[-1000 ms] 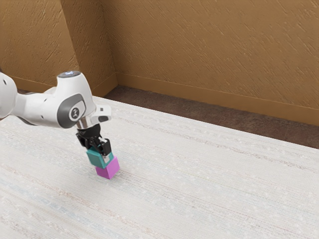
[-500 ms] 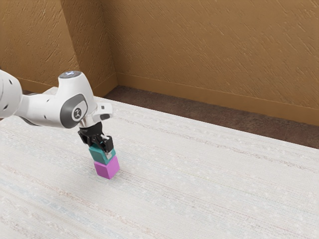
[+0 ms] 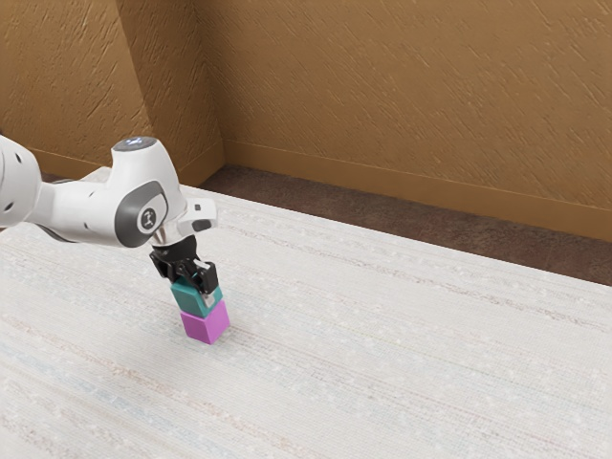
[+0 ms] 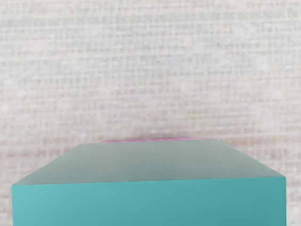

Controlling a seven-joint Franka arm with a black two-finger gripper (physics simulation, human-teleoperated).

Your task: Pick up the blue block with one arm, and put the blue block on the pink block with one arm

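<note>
Level blue block (image 3: 193, 299) — atop pink block (image 3: 206, 323)

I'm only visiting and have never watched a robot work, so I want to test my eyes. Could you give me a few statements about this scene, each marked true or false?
1. The blue block sits on top of the pink block. True.
2. The pink block hangs in the air. False: it rests on the pale table.
3. The tool is closed on the blue block, with a finger on each of two sides. True.
4. The arm reaches in from the exterior view's right. False: it comes in from the exterior view's left.
</note>
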